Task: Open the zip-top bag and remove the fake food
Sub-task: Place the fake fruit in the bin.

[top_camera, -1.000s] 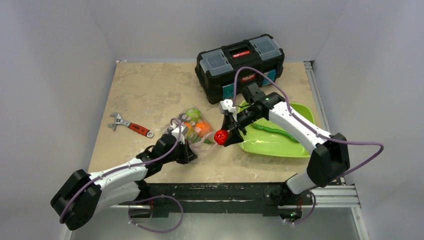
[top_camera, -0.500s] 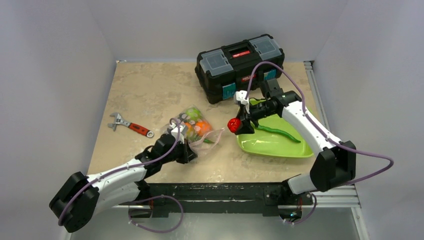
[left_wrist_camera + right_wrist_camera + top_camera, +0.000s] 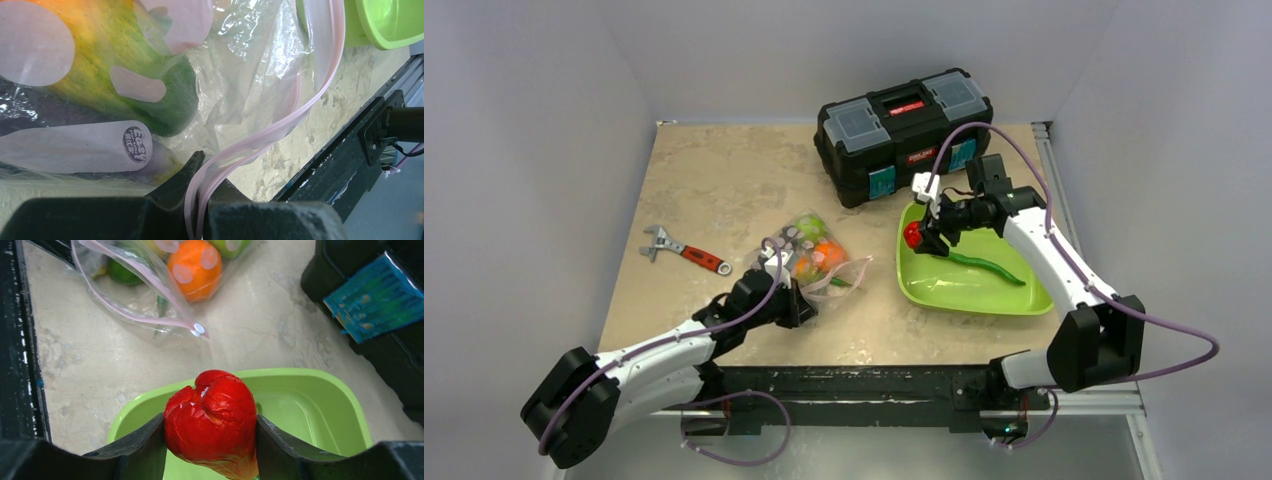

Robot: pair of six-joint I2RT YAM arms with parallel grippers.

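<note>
Top external view has the right gripper (image 3: 918,238) reaching over the left end of the green tray (image 3: 1024,295), close to the black toolbox (image 3: 904,125) at the far side of the table (image 3: 724,180). Its two fingers are clamped on the red pepper (image 3: 913,235), one on each side. The right wrist camera shows that pepper (image 3: 210,425) squeezed between the dark fingers above the tray's rim (image 3: 150,410); whether it touches the tray floor cannot be told. A piece of long green beans (image 3: 984,265) lies inside the tray, just right of the pepper.

The zip-top bag (image 3: 819,260) lies on the table near the middle, just a small gap from the tray's left edge, with its mouth turned toward the tray. The left gripper (image 3: 796,300) sits at the bag's near edge. In the left wrist view its fingers (image 3: 185,175) are pinched tight on the pink zip strip (image 3: 320,90), whose two bands run together between the fingers and then spread apart, leaving the mouth agape. Inside the crinkled plastic an orange-green mango (image 3: 125,75) lies against the wall, and the right wrist camera shows an orange (image 3: 195,267) farther in.

A red-handled wrench (image 3: 686,252) lies on the table left of the bag, apart from it.
</note>
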